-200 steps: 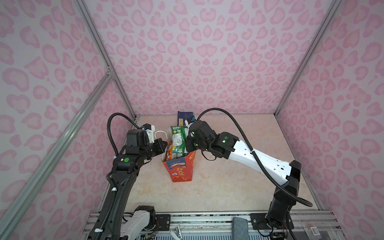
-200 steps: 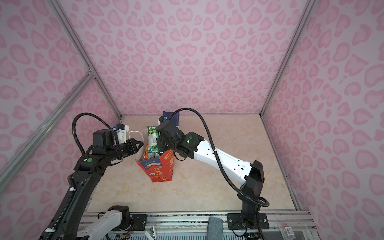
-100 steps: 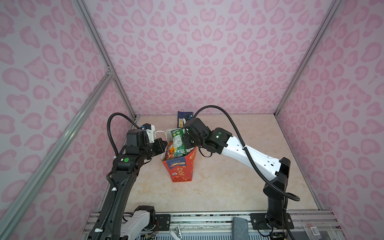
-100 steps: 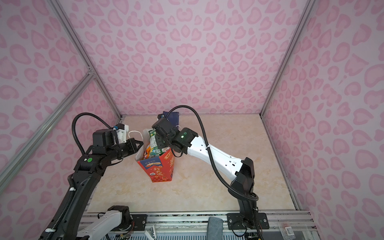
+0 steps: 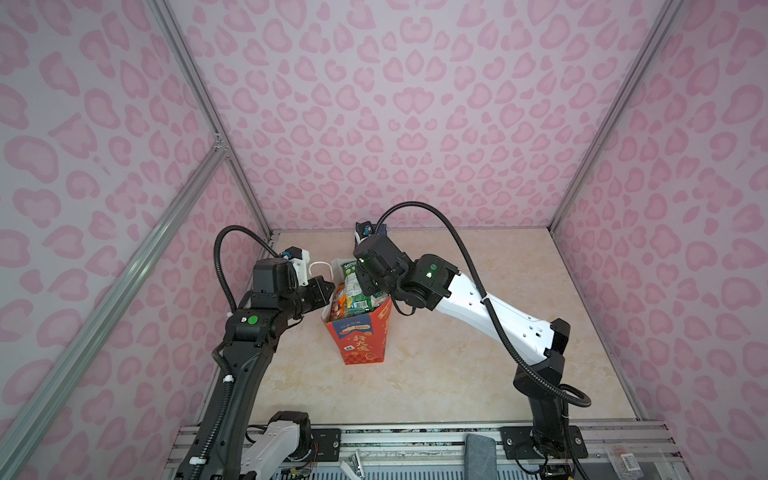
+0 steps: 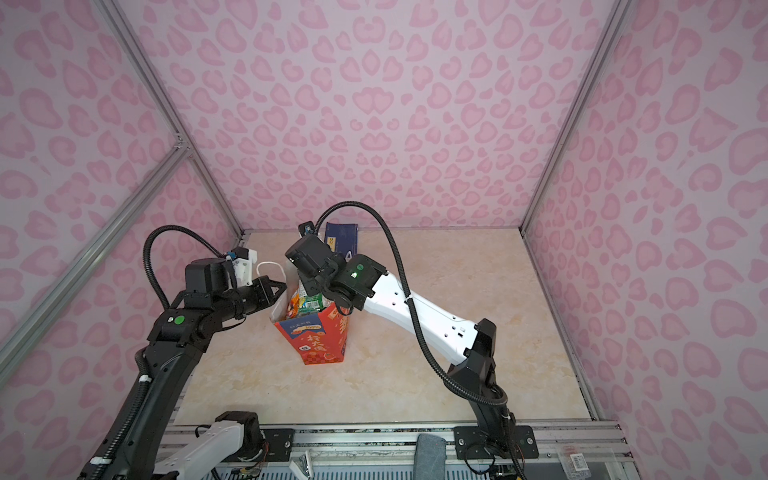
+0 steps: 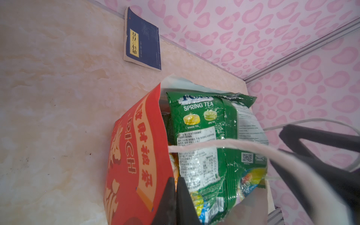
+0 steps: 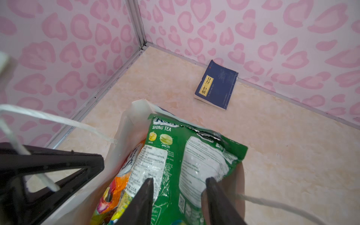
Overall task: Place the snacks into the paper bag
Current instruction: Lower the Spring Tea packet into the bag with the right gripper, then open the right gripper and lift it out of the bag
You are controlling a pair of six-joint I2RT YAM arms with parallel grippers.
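So the big change: a second ago the right gripper (image 8: 179, 180) had the green packet (image 8: 194, 155) pinched and dangling over the paper bag (image 5: 361, 345); now its jaws have sprung apart and sit one on each side of the packet's lower half, so I read that as let go.

The packet is in the bag, but only partly; its top half pokes up past the rim and leans on the white inner wall, on top of the other snacks (image 8: 116, 187) already stuffed in there.

The left gripper (image 7: 176, 181) hasn't budged; jaws together, clamped on the bag's red wall at the rim, which keeps the mouth open.

The bag stands upright a bit left of the middle of the tabletop (image 5: 457, 353), nearer the back edge than the front; the blue book (image 8: 216, 85) rests at that back edge with its far end propped against the wall, well apart from the bag.

For the task: this drop looks done and the bag looks pretty full; I can't spot a loose snack on the tabletop in both top views, though the arms hide some of it; my guess is a push down on the green one is about all that's left.
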